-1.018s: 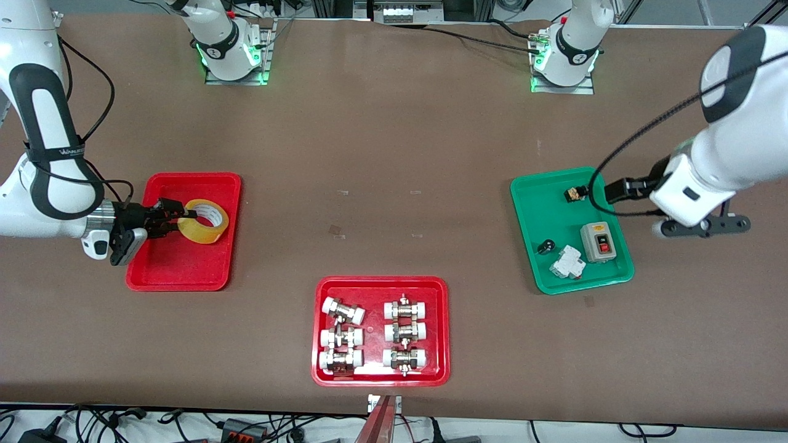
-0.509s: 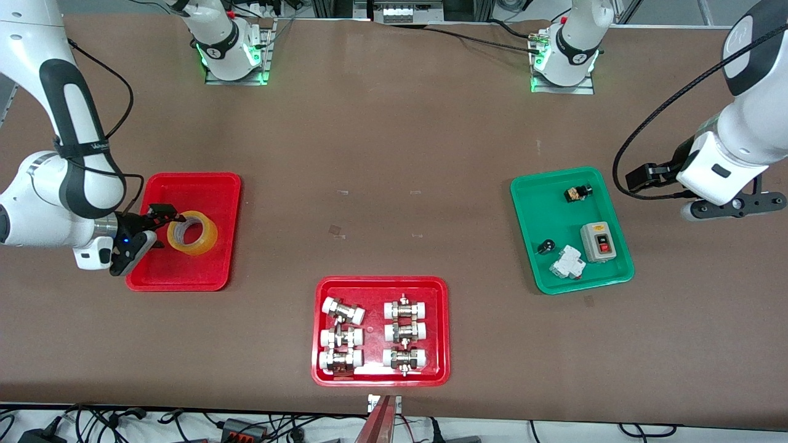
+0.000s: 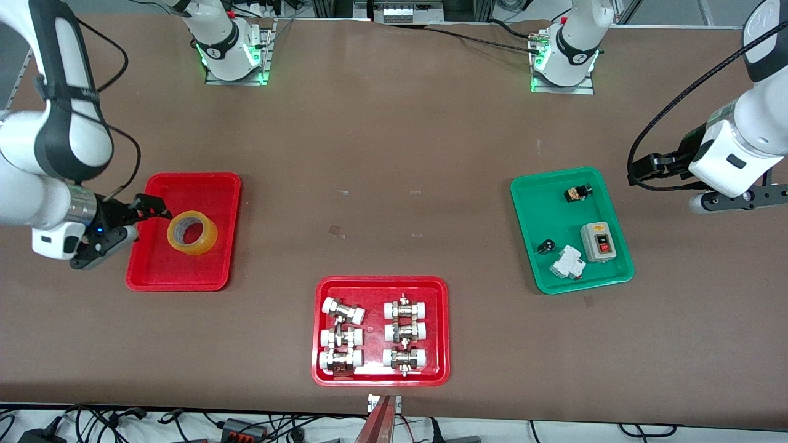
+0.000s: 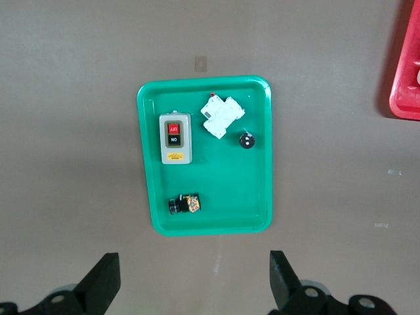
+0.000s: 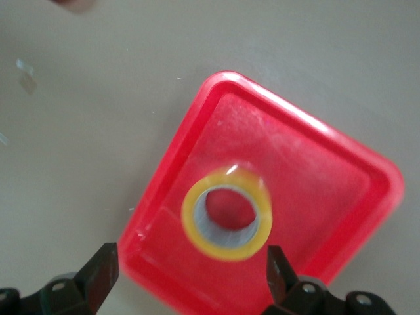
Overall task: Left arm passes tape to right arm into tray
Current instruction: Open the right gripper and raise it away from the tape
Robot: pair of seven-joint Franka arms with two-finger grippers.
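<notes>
The yellow tape roll (image 3: 192,233) lies flat in the plain red tray (image 3: 184,274), hole facing up. It also shows in the right wrist view (image 5: 226,213), inside the tray (image 5: 341,177). My right gripper (image 3: 138,223) is open and empty, up over the tray's rim on the side toward the right arm's end, apart from the tape; its own view (image 5: 190,279) shows both fingers spread wide. My left gripper (image 3: 735,200) is open and empty over the bare table beside the green tray (image 3: 529,246); in its own view (image 4: 191,285) the fingers are far apart.
The green tray (image 4: 147,216) holds a grey switch box (image 3: 598,242), a white breaker (image 3: 566,263) and small black parts. A second red tray (image 3: 320,369) with several white-capped metal fittings sits near the front edge.
My right gripper let go of the tape, opened and drew back toward the right arm's end. The tape now lies flat in the tray. My left arm moved away from the green tray.
</notes>
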